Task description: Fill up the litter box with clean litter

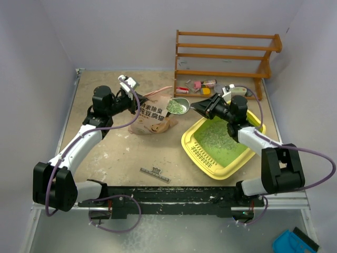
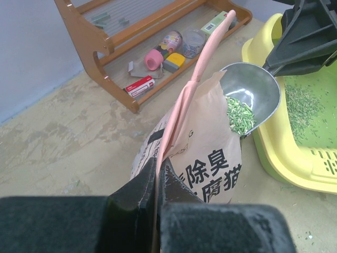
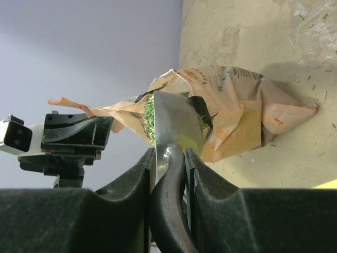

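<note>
Scoop [image 1: 178, 106] at bag [image 1: 152, 124], litter box [image 1: 202, 156] beside, wooden rack [image 1: 221, 74] behind

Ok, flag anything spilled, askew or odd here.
A few stray granules lie on the table around the bag, outside the litter box. The box sits skewed to the table edge. The bag is crumpled and slumped, its top pinched by the left gripper. A small dark strip lies loose near the front edge.
</note>
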Robot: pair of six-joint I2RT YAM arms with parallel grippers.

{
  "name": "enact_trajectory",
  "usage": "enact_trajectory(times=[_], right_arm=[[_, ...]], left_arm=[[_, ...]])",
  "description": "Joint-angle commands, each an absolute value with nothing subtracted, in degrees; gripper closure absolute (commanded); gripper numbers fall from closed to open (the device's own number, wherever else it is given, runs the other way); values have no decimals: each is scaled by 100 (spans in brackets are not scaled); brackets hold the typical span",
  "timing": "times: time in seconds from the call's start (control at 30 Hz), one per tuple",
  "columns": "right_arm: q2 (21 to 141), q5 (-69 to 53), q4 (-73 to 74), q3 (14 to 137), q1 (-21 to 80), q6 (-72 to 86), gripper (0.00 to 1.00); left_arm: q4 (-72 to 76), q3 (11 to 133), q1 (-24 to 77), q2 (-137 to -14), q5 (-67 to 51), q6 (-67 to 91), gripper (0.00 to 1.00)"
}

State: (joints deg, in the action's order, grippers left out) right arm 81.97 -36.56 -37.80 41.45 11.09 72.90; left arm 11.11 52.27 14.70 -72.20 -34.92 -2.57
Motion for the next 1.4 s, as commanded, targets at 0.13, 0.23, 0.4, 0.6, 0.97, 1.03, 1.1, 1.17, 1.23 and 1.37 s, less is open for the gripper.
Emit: enact_trajectory(times=[0.13,0.23,0.4,0.6,0.97,1.03,1.1,1.17,1.23,1.37], right_arm=[[7598,-3578,-3787,3976,946,7436,100],[7489,-3464,-3687,3911,925,7451,100],[7403,-3362,-3687,3780,881,7526,100],[7312,-3294,-3832,3545,811,7656,100],[7029,-3057,-4367,3134,717,8032,100],[6991,-3034,-4395,3090,696,8054,100],[6950,-3009,-4482,3020,666,8122,100],[6891,-2962,-4535,2949,636,8176,100],[6821,-2920,-4570,2892,610,8220,100],[6723,-2918,-4656,2812,562,8304,100]], left_arm=[[1634,5500,1481,-7052,-3622,-176,100],[1635,5501,1486,-7044,-3618,-179,100],[1635,5495,1479,-7042,-3617,-181,100],[1643,5501,1484,-7053,-3613,-180,100],[1635,5502,1479,-7075,-3616,-196,100],[1628,5500,1485,-7074,-3608,-199,100],[1626,5497,1485,-7076,-3612,-194,100],[1626,5501,1481,-7075,-3610,-202,100],[1626,5501,1485,-7086,-3604,-209,100],[1619,5500,1485,-7095,-3609,-202,100]])
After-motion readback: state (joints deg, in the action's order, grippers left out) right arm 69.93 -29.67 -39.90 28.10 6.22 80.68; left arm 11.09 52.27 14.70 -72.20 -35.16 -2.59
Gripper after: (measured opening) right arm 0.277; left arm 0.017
